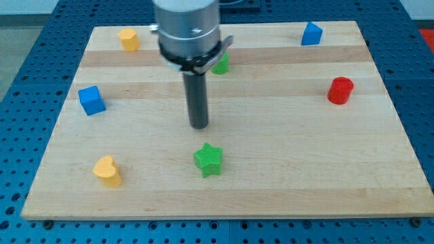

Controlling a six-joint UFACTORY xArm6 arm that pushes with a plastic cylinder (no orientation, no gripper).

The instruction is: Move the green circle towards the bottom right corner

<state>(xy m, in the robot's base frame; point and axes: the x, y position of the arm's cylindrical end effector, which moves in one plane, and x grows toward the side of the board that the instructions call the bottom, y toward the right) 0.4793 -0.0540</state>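
Tip point(199, 126) of the dark rod hanging near the middle of the wooden board point(285, 176), just above the green star point(209, 160) and apart from it, touching no block. No gripper on this arm, only the straight rod, so nothing open, closed or held. Green circle point(220, 66) at upper centre of the frame, mostly hidden behind the grey arm housing point(188, 30), only its right edge showing; shape not clear from what shows. Up and slightly right of the tip, well apart from it, and far from the board's lower right corner. Yellow block point(129, 39) at upper left, near the top edge, exact shape hard to tell. Blue block point(311, 33) at upper right, wedge-like, close to the top edge. Red cylinder point(340, 90) at right, upright, about level with the rod's shaft. Blue cube point(91, 99) at left, well apart from the tip. Yellow heart point(107, 170) at lower left, roughly level with the green star. Blue perforated table surface point(27, 81) around the board on all sides.
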